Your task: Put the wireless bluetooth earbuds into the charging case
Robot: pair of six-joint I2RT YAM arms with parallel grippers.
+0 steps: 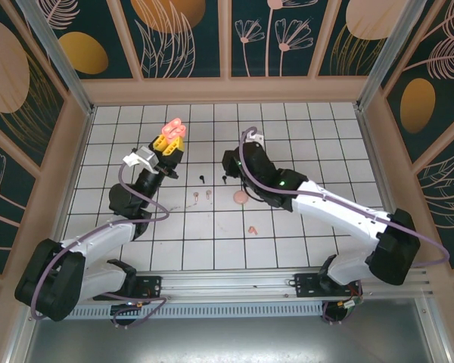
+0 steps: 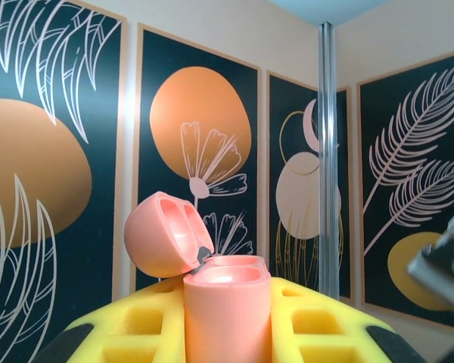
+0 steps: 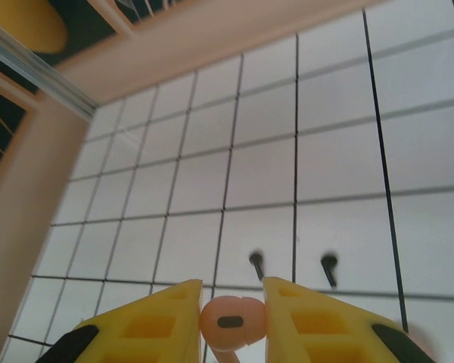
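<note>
Case (image 2: pixel 227 306), lid (image 2: pixel 163 234) open, clamped in left end effector (image 1: pixel 169 142); right end effector (image 3: pixel 232 293) pinches earbud (image 3: pixel 228 324)

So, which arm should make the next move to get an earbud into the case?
Right. The right gripper pinches a coral earbud; the left gripper holds the open coral case up, so it should probably just hold steady.

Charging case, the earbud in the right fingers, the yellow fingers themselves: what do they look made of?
Charging case: likely moulded plastic, coral, satin; soft sheen on the rim and open lid, small dark hinge.
Coral earbud: looks like the same smooth plastic, dark oval inset; blurred, so uncertain.
Yellow fingers: matte, square pockets; printed or moulded plastic, possibly foam.
</note>
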